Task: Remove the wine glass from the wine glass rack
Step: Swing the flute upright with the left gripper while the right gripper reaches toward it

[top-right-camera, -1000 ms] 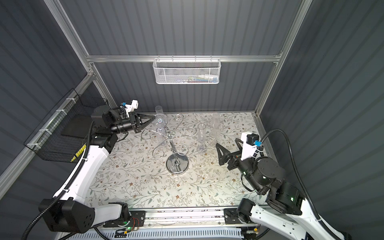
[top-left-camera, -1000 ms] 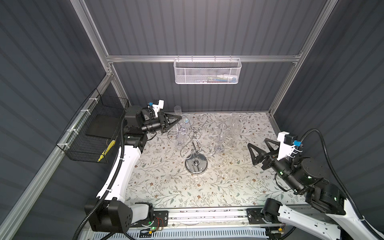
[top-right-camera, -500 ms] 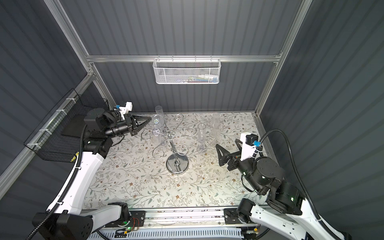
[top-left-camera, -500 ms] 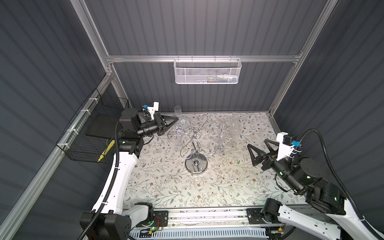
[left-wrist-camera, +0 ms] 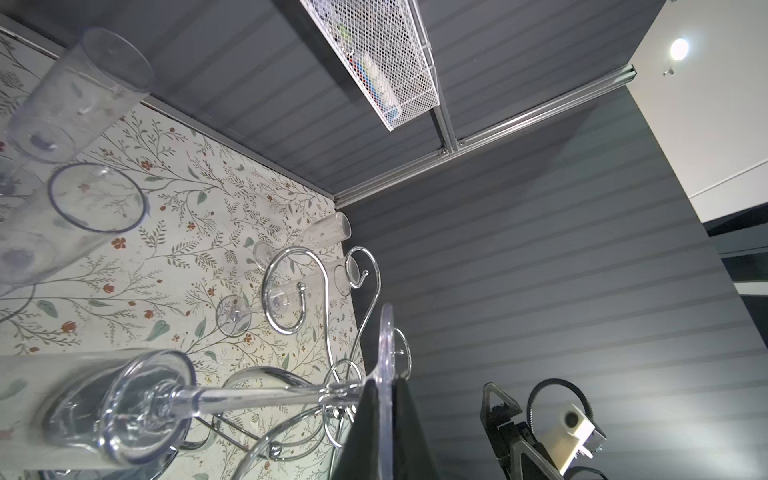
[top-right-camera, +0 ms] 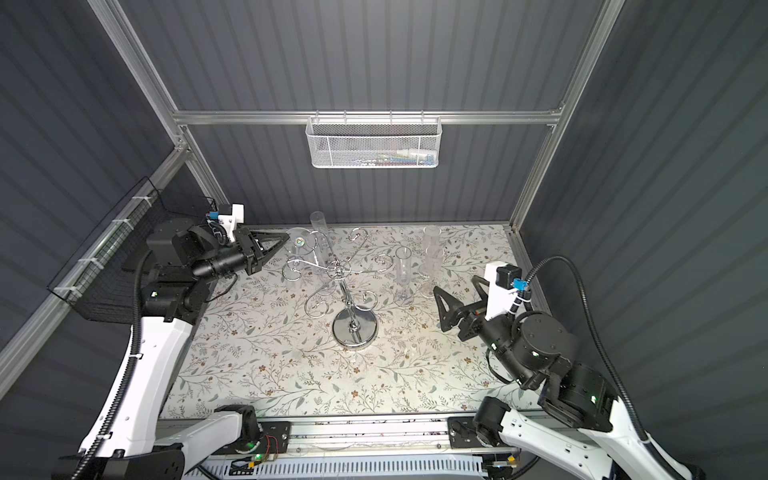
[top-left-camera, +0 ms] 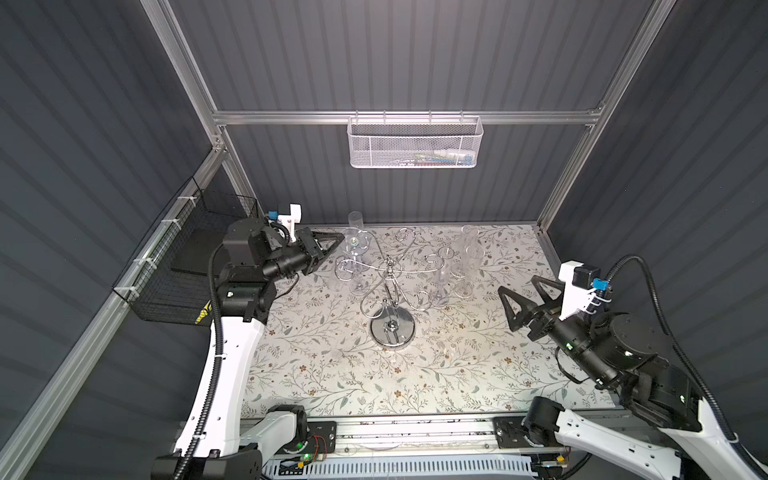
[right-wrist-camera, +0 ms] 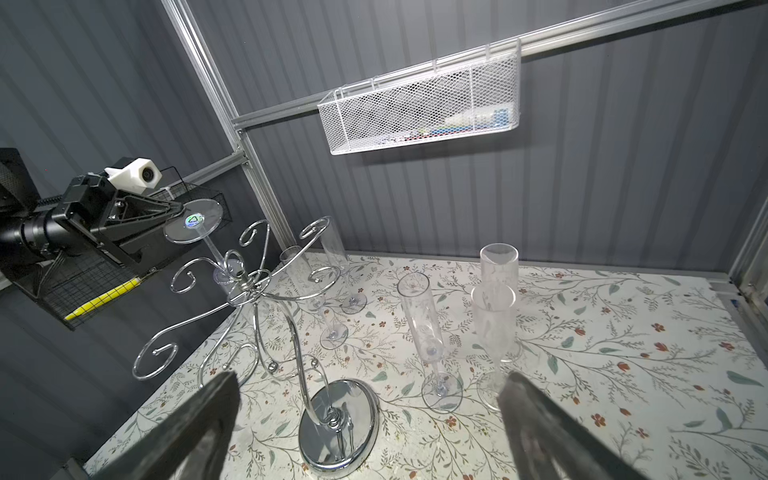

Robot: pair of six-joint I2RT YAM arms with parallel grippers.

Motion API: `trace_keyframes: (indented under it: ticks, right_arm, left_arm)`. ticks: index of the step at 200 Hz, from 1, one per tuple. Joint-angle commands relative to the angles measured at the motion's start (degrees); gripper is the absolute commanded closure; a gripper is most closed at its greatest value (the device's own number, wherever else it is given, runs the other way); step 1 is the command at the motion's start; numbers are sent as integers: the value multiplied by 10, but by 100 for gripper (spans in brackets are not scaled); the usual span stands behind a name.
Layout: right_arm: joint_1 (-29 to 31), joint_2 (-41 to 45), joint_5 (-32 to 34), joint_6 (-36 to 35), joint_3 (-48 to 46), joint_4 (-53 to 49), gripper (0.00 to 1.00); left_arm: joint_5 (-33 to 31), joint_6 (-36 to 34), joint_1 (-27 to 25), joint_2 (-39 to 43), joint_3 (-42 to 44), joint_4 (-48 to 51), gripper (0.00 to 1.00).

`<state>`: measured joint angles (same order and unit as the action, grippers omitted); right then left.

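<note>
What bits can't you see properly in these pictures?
- White mesh basket: things inside too small, veiled by mesh, both top views.
- Black wire basket: contents lost in darkness, top views.
- Wine glass stem: wine glass rack wires cross it, left wrist view; whether it's off its hook is unclear.
- Right end effector: fingers blurred, cut by the bottom edge, right wrist view.

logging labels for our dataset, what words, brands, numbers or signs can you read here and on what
No words or numbers can be read.
On the wine glass foot, a shiny sticker: triangle-like mark, lettering too small.
On the black basket, a yellow label: blurred.
In the white basket, packs: print too small.
</note>
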<state>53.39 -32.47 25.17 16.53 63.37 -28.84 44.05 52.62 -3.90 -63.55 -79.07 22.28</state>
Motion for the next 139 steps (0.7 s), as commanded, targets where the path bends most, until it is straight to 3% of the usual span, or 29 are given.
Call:
trace_keyframes:
  ticks: [1, 32, 72, 96, 139]
  right_arm:
    - [-1, -17, -23, 3, 31, -11, 1]
    - [-1, -60, -60, 3, 81, -25, 1]
    - [-2, -140, -110, 18, 188, -66, 1]
    - [-9, -182, -186, 21, 248, -66, 1]
    - [-62, -235, -314, 65, 338, -67, 1]
  left_arm:
    - [-26, -68, 4, 5, -66, 34, 100]
    - [-35, -122, 4, -15, -125, 67, 100]
    - [8, -180, 4, -41, -190, 50, 100]
    - [29, -198, 1, -47, -212, 21, 100]
    - [32, -243, -72, -58, -229, -10, 100]
